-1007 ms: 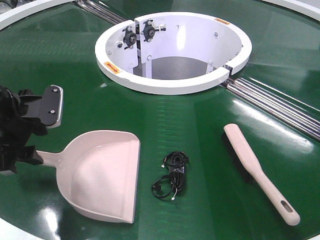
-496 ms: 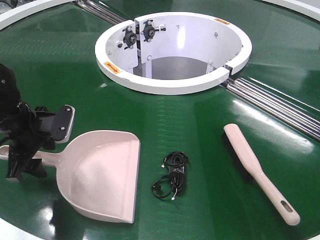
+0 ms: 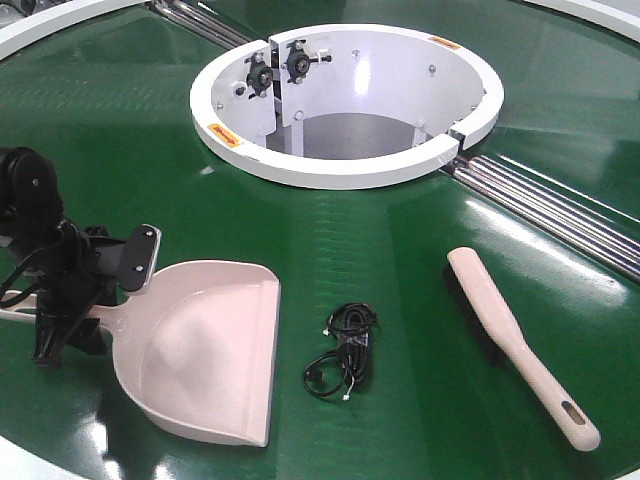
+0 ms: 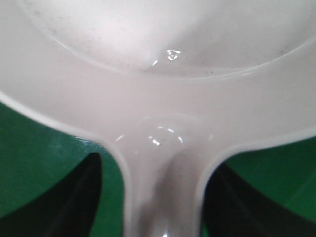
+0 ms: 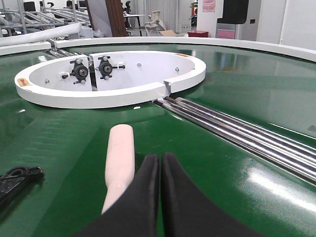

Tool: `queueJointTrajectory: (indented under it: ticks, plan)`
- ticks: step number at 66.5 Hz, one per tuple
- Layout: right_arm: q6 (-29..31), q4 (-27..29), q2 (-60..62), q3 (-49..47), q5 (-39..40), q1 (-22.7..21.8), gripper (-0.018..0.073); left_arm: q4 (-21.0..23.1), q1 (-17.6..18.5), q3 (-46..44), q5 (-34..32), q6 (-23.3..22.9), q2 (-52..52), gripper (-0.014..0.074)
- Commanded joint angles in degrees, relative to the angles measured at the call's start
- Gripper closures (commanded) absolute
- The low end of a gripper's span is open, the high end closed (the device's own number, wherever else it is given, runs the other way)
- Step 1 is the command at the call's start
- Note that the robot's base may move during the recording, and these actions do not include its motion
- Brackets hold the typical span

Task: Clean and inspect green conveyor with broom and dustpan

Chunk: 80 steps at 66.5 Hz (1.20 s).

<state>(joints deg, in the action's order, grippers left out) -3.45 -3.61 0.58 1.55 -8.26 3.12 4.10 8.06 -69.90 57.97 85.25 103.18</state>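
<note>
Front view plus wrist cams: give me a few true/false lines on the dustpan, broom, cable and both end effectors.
1. The left end effector straddles the handle of the dustpan with its fingers apart. True.
2. The right end effector grips the broom. False: it is shut on nothing, and the broom lies beside it on the green conveyor belt.
3. The black cable bundle sits inside the dustpan. False: it lies on the belt between the dustpan and the broom.
4. The broom's slotted handle end points away from the white ring. True.
</note>
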Motion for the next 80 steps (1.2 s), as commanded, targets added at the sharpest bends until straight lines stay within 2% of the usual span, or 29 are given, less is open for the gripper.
queueJointTrajectory:
  ticks: [1, 11, 19, 30, 39, 45, 51, 57, 61, 80]
  plan:
    - [0.37, -0.39, 1.03, 1.24, 4.4, 0.06, 0.0569, 0.42, 0.28, -1.62, 1.02, 0.04, -1.62, 0.0337]
    - [0.37, -0.39, 1.03, 1.24, 4.4, 0.06, 0.0569, 0.42, 0.28, -2.09, 2.67, 0.04, -1.54, 0.0512]
    - [0.37, -0.39, 1.03, 1.24, 4.4, 0.06, 0.0569, 0.6, 0.28, -5.01, 7.03, 0.04, -1.54, 0.0606]
    - [0.37, -0.39, 1.03, 1.24, 4.4, 0.06, 0.0569, 2.97, 0.33, -10.69, 13.18, 0.04, -1.54, 0.0604]
    - [0.37, -0.39, 1.03, 1.24, 4.4, 0.06, 0.0569, 4.86, 1.11, -13.24, 12.48, -2.7, -1.54, 0.0604]
    - [0.37, -0.39, 1.03, 1.24, 4.4, 0.06, 0.0569, 2.3, 3.0, -13.32, 11.58, -4.09, -1.41, 0.0604]
    - [0.37, -0.39, 1.03, 1.24, 4.4, 0.06, 0.0569, -2.03, 5.01, -13.32, 11.4, -5.24, -1.14, 0.0604]
    - [0.37, -0.39, 1.03, 1.24, 4.4, 0.06, 0.0569, -5.6, 6.12, -13.32, 11.3, -10.03, -0.35, 0.0604]
    - [0.37, -0.39, 1.03, 1.24, 4.4, 0.06, 0.0569, -6.46, 6.32, -13.32, 11.27, -12.22, 0.4, 0.0604]
    - [0.37, -0.39, 1.03, 1.24, 4.4, 0.06, 0.0569, -7.62, 8.44, -13.32, 10.69, -12.95, 3.3, 0.0604]
